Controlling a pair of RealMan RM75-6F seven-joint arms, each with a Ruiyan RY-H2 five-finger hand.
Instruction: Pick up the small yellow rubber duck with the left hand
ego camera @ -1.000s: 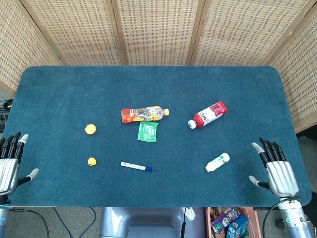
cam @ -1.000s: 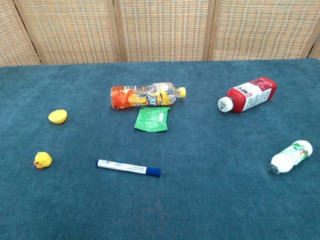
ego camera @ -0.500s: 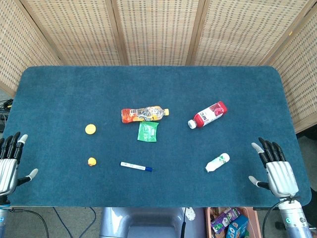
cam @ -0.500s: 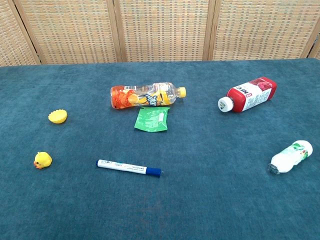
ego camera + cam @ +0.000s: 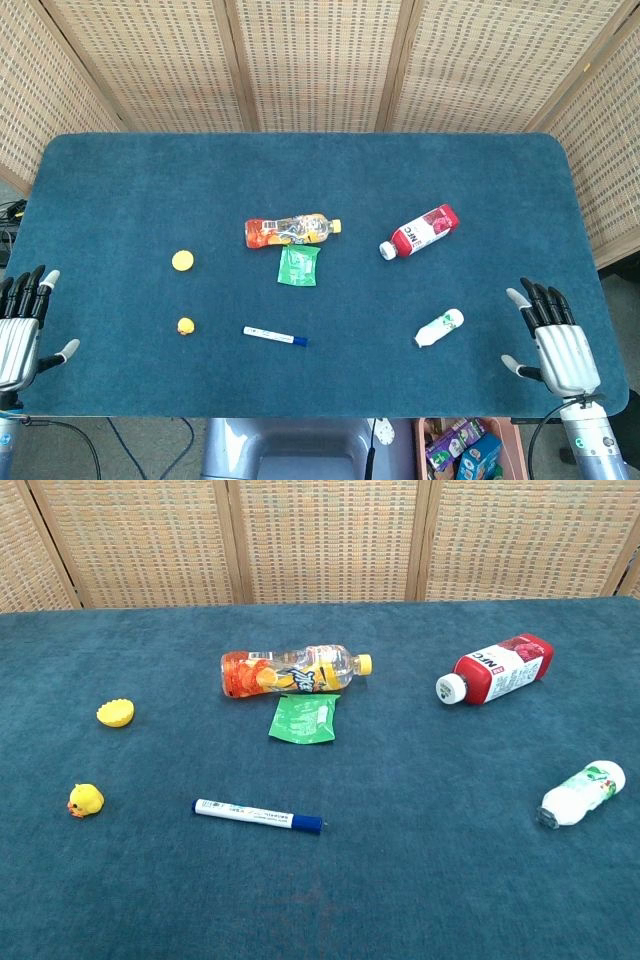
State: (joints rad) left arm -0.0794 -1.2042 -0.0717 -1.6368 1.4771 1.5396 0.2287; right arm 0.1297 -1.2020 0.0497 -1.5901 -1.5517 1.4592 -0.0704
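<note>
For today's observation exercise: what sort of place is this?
Probably a robot test setup: a table covered in blue cloth, woven screens behind it, and scattered objects such as a rubber duck and a marker.

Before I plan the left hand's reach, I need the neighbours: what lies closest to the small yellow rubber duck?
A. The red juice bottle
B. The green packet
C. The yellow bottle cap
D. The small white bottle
C: the yellow bottle cap lies just behind the small yellow rubber duck, nearer than anything else.

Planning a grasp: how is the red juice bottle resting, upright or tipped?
Tipped. The red juice bottle lies on its side on the table, white cap pointing left.
</note>
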